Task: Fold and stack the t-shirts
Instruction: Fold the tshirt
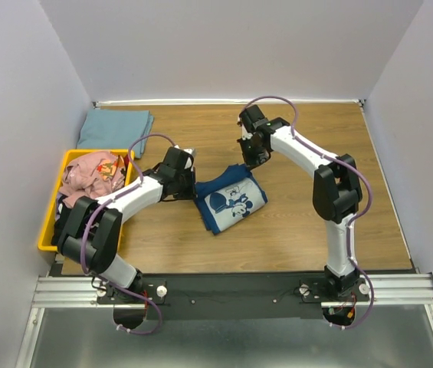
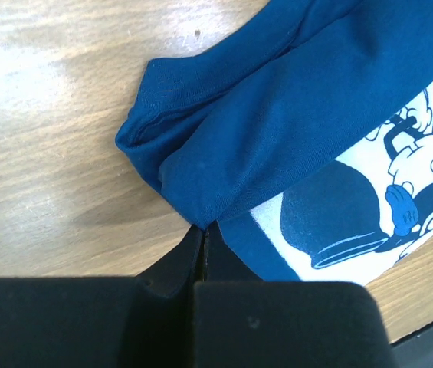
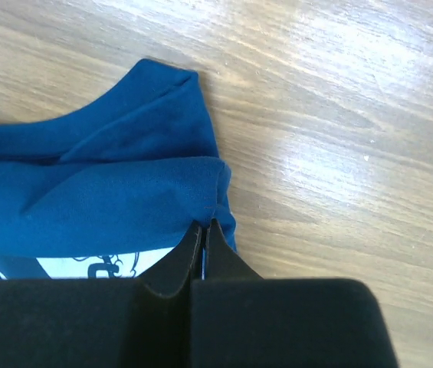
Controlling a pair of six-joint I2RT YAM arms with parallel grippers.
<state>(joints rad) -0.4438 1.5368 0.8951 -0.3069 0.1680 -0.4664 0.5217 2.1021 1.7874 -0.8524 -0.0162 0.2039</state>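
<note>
The dark navy cloth t-shirt with a white cartoon print (image 1: 231,201) lies partly folded mid-way across the brown wooden table (image 1: 300,230). The left gripper (image 2: 203,230) is pinched tight on a fold at the shirt's left edge. The right gripper (image 3: 203,228) is clamped on a fold at its far right corner.
</note>
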